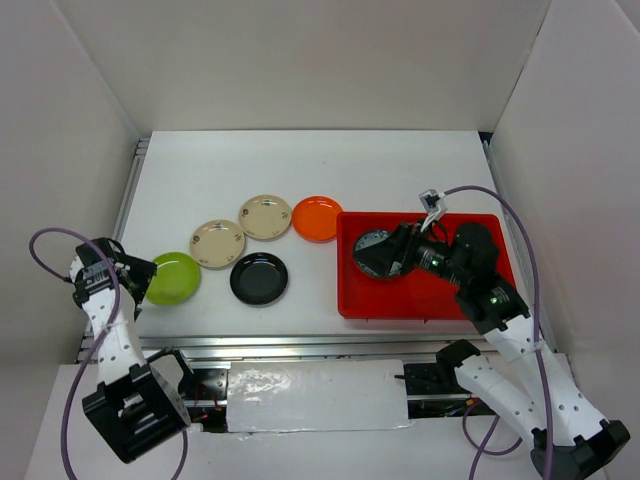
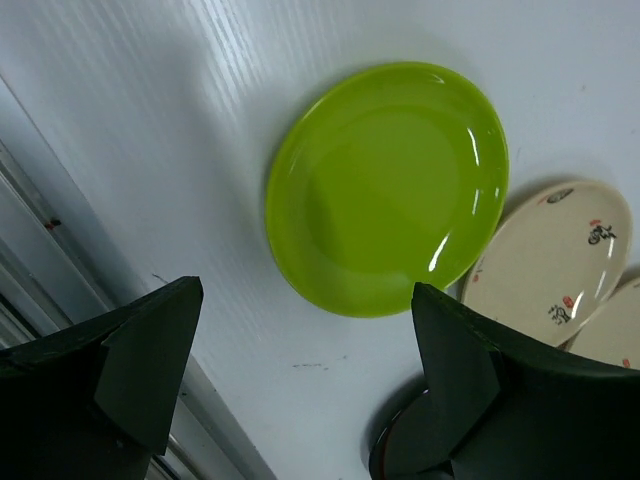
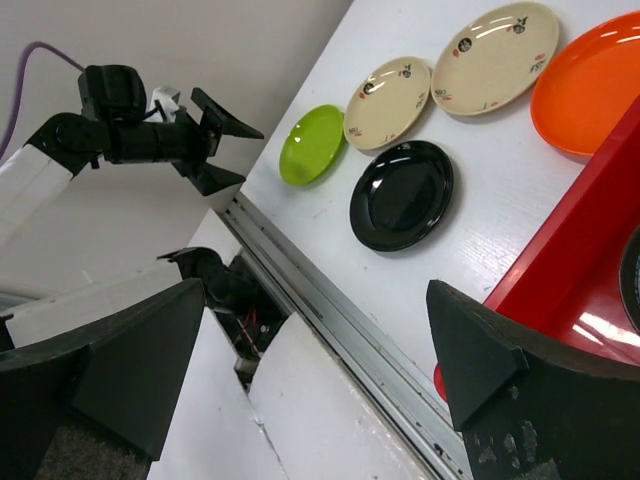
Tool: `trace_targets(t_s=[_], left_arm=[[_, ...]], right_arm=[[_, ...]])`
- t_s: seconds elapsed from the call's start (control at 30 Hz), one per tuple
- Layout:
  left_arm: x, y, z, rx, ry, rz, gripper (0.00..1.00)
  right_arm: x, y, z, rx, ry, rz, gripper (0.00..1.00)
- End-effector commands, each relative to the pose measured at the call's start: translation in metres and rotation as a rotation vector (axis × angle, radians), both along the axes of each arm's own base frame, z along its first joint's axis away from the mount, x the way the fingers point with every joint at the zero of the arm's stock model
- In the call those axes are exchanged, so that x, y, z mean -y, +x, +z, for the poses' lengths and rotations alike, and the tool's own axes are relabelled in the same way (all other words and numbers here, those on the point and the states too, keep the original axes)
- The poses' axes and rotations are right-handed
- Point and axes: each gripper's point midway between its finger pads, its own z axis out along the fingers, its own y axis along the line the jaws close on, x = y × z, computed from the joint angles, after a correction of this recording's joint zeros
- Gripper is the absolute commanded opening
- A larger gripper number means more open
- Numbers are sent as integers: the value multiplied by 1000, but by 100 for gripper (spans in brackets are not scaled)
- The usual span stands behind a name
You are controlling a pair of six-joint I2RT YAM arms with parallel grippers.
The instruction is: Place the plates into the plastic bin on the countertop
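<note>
Rail (image 1: 300,343) of bare metal runs along the near edge of the white surface (image 1: 300,170), with both arm bases in front of it.

Left claw (image 2: 305,288): at the near left corner of the surface, jaws spread to full width, nothing held. It hangs just short of the lime green plate (image 2: 385,190), which lies flat on the surface. From the left wrist, the plate shows in the gap between the two fingers, with no finger touching it.

Black plate (image 1: 259,278): flat on the surface, just right of the green plate and about as near, apart from it.

Red bin (image 1: 400,298): on the right half of the surface, its near wall close to the rail. One dark patterned plate (image 1: 372,250) sits at the bin's left end. Whether it lies flat or tilted cannot be told.

Right claw (image 3: 315,290): over the left part of the bin, turned to face left across the surface. Its jaws stand wide apart and nothing sits between them. Seen from above, its fingers overlap the dark plate. Contact cannot be confirmed.

Two beige patterned plates lie flat farther back, on a diagonal. The nearer one (image 1: 217,243) is behind the gap between the green and black plates. The farther one (image 1: 266,216) is just right of it and almost touching.

Orange plate (image 1: 317,218): flat on the surface, just right of the farther beige plate and close against the bin's far left corner.

White walls (image 1: 300,60) close in the surface on the left, back and right.
</note>
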Motion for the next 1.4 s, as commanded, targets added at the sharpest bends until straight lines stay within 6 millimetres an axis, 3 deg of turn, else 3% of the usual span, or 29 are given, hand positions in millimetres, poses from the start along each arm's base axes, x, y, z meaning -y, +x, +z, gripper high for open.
trace_targets(t_s=[0.0,0.27,0.7,0.93,1.1,1.2,1.3,1.37], left_arm=[[9,7,18,113,7,-38,99],[15,2,-3,62,-41,-20,99],[7,5,-33,26,-76,98,99],[3,11,-70,-41,-131,156,99],[1,16,-84,-43,-123,174,98],[1,14,-91,-68,-121,183,94],[2,13,-95,-71,-120,186,79],[1,13,-93,-62,-113,193,54]], right_arm=[[-2,-5,10,87,6,42,100],[-9,-7,-5,72,8,90,100],[-8,-2,-4,72,43,150,100],[-6,3,-7,67,27,131,100],[-5,3,-7,68,22,125,100],[-3,5,-7,66,14,109,100],[-3,6,-7,67,8,101,100],[-2,6,-6,66,8,96,100]])
